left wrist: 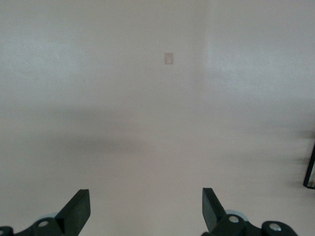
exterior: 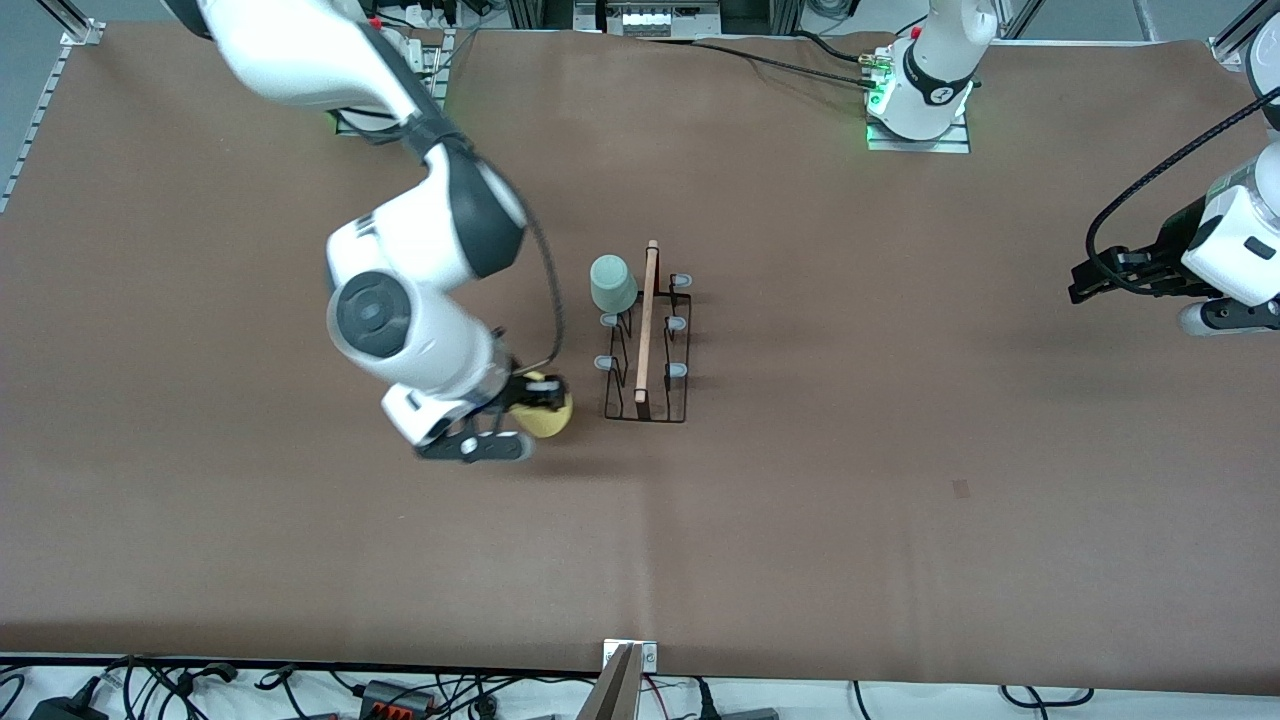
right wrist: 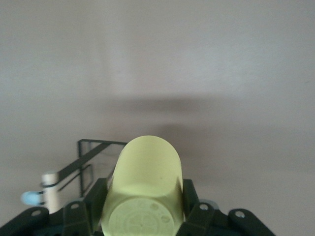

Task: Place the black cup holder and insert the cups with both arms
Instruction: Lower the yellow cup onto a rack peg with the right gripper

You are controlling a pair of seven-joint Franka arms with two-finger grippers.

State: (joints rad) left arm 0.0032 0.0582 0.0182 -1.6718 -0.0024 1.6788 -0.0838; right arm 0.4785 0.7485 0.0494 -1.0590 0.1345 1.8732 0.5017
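Observation:
The black cup holder (exterior: 648, 340) stands mid-table, its wooden rod (exterior: 646, 325) along the top. A mint green cup (exterior: 612, 283) sits upside down on one of its pegs at the end nearer the robots' bases. My right gripper (exterior: 530, 405) is shut on the yellow cup (exterior: 548, 412), held upside down just beside the holder's end nearer the front camera. In the right wrist view the yellow cup (right wrist: 145, 189) fills the jaws, with the holder (right wrist: 83, 164) beside it. My left gripper (exterior: 1085, 280) is open and empty, waiting at the left arm's end of the table. The light blue cup is out of view.
Bare brown table surface (exterior: 900, 480) surrounds the holder. A small dark mark (exterior: 961, 488) lies on the table toward the left arm's end; it also shows in the left wrist view (left wrist: 169, 58). Cables run along the table's edges.

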